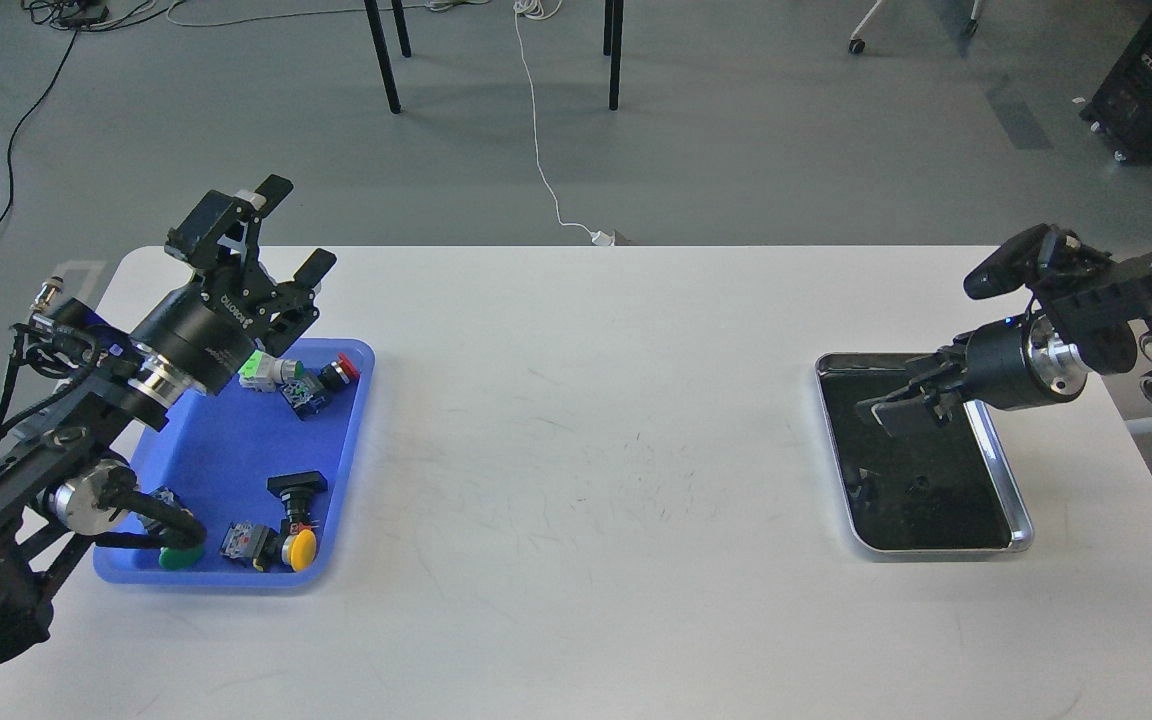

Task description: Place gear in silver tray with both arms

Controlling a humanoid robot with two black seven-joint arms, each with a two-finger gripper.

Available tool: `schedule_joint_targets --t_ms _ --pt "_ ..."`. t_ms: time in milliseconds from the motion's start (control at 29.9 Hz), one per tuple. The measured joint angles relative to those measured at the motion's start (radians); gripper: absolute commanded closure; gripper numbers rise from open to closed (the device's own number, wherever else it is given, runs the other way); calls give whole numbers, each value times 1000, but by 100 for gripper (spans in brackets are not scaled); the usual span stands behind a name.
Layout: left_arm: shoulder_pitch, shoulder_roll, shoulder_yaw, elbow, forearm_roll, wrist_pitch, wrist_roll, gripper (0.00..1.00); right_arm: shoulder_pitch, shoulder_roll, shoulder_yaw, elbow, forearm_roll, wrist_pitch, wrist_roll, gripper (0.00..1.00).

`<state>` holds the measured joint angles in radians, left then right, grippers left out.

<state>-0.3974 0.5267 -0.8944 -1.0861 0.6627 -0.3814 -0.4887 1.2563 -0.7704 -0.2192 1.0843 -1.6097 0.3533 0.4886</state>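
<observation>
Head view: my left pincer [281, 232] spread above blue tray [236, 455], must turn downward before it can drop straight onto one button part [293, 380]; right pincer [901, 408] over silver tray [1021, 525], spread unclear.

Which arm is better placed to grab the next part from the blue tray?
Left. Its open hand hangs above the blue tray of push-button parts; the right hand is across the table over the silver tray.

Our left hand [286, 230] is up and tilted away from us, fingers spread wide with nothing between them. Our right hand [901, 405] reaches in sideways, pointing left, fingers too dark to separate.
</observation>
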Motion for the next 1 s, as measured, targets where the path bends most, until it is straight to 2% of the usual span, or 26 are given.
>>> schedule_joint_targets --t_ms 167,301,468,635,702,802,869,1003 --pt "0 -19 -4 -5 -1 2 0 2 -56 7 138 -28 383 -29 0 3" --pt "0 -54 -5 -7 -1 12 0 2 -142 27 198 -53 740 -118 0 3" --pt "1 -77 -13 -5 3 20 0 2 -265 160 255 -128 1167 -263 0 3" --pt "2 -126 -36 7 -8 56 5 2 -365 220 339 -138 1445 -291 0 3" --pt "11 -142 -45 9 -10 64 43 2 -397 242 371 -135 1508 -290 0 2" --pt "52 -174 -75 15 -10 66 133 2 -427 267 417 -132 1543 -279 0 1" --pt "70 -199 -110 17 -10 64 177 2 -439 283 441 -128 1548 -253 0 1" --pt "84 -238 -141 26 -6 57 207 2 -449 303 448 -131 1546 -172 0 1"
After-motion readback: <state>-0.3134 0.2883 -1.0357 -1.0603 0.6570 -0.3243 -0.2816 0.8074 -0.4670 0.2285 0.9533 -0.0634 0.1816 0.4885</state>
